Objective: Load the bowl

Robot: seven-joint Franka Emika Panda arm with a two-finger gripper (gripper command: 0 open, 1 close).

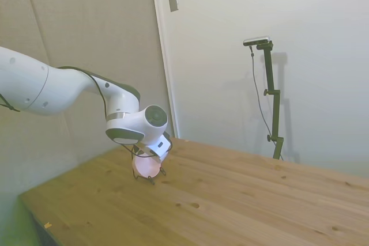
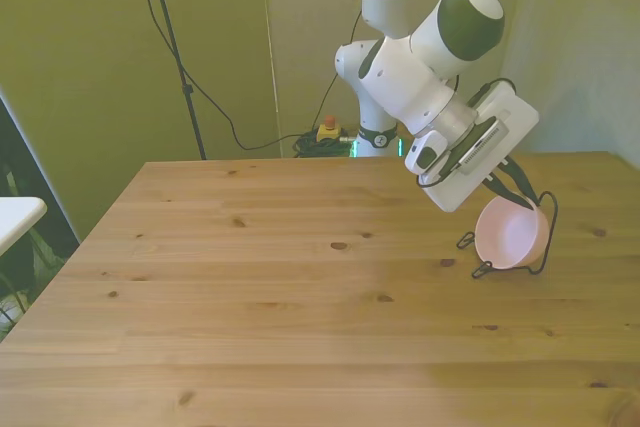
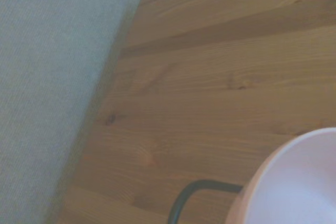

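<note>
At lower right, front view: bowl [image 2: 510, 235] tilted in wire rack [image 2: 478, 269].
Handling: probably light, stiff, slippery; grip the rim.
Tool [image 2: 522, 190]: finger spread unclear.

Pink bowl [image 2: 508, 235] tilted in wire rack [image 2: 540, 247], pincer [image 2: 520, 192] above

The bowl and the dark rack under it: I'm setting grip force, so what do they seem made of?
The bowl looks like smooth glossy plastic: pale pink, plain, with a soft sheen. The rack looks like thin dark bent wire, probably coated metal; its finish is too small to judge.
</note>
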